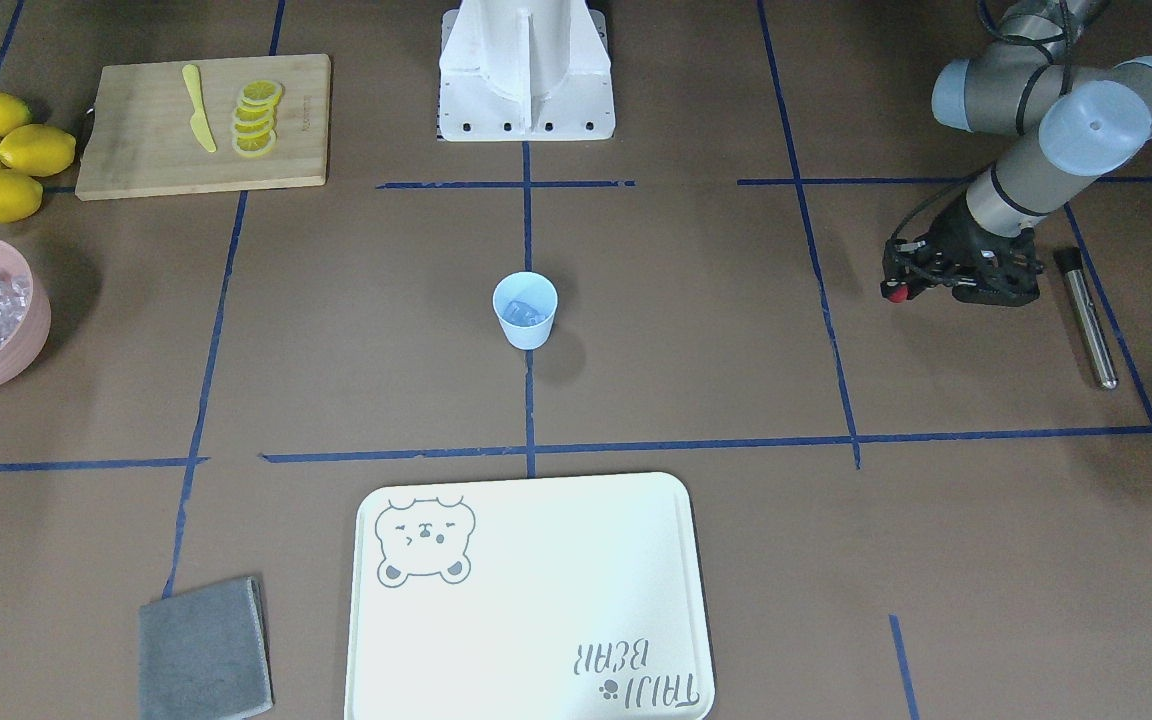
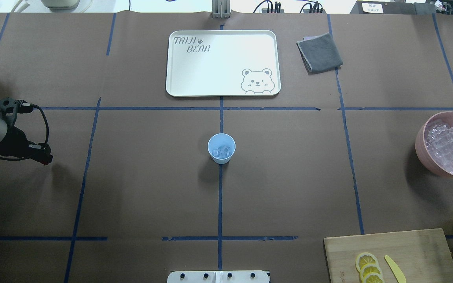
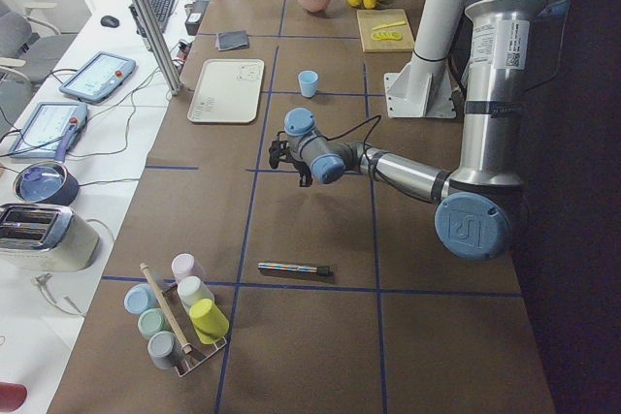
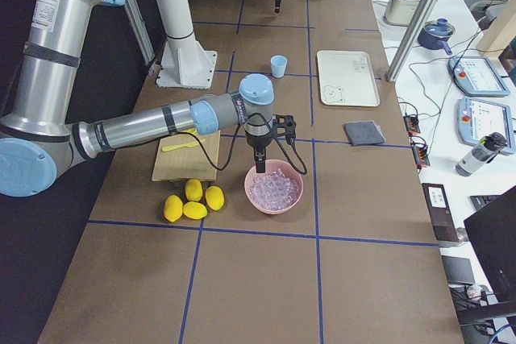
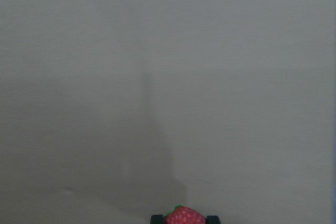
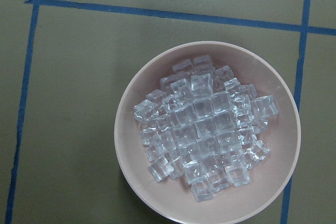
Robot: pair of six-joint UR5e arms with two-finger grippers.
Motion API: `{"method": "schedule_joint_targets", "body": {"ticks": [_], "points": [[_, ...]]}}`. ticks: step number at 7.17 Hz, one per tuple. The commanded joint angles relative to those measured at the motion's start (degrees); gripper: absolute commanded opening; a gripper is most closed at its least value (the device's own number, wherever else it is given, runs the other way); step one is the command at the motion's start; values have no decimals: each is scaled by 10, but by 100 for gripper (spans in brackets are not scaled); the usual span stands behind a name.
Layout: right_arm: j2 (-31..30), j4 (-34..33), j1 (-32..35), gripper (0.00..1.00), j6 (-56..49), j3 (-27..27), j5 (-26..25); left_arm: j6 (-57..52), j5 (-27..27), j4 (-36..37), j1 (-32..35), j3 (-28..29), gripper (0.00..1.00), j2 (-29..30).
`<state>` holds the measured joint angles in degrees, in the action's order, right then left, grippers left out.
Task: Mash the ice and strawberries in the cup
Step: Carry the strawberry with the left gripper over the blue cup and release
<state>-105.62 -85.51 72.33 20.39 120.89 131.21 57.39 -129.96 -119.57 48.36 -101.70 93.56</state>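
Observation:
The light-blue cup (image 2: 221, 148) stands upright at the table's middle with a few pieces of ice (image 2: 222, 150) inside. More ice (image 6: 205, 129) fills a pink bowl (image 6: 131, 145). My left gripper (image 1: 896, 291) hovers low over the table far to the cup's side, shut on a small red strawberry (image 5: 185, 216) that shows between its fingertips in the left wrist view. My right gripper (image 4: 260, 168) hangs straight above the pink bowl. It shows only in the exterior right view, and it is open.
A metal muddler (image 1: 1086, 318) lies beside the left arm. A white bear tray (image 1: 536, 640) and a grey cloth (image 1: 204, 650) lie at the operators' side. A wooden board (image 1: 136, 150) with lemon slices and a yellow knife, plus whole lemons (image 1: 1, 150), sits near the pink bowl.

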Motion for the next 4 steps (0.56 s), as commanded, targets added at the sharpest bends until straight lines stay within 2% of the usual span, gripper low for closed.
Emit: {"method": "schedule_joint_targets", "body": {"ticks": [1, 2, 4], "points": [[1, 0, 1, 100, 0, 1, 1, 185, -28, 1, -38, -10, 0, 132], [1, 0, 3, 100, -1, 1, 2, 280, -14, 1, -92, -6, 0, 186], [7, 0, 4, 100, 0, -2, 4, 344, 71, 2, -148, 24, 0, 277]]}}
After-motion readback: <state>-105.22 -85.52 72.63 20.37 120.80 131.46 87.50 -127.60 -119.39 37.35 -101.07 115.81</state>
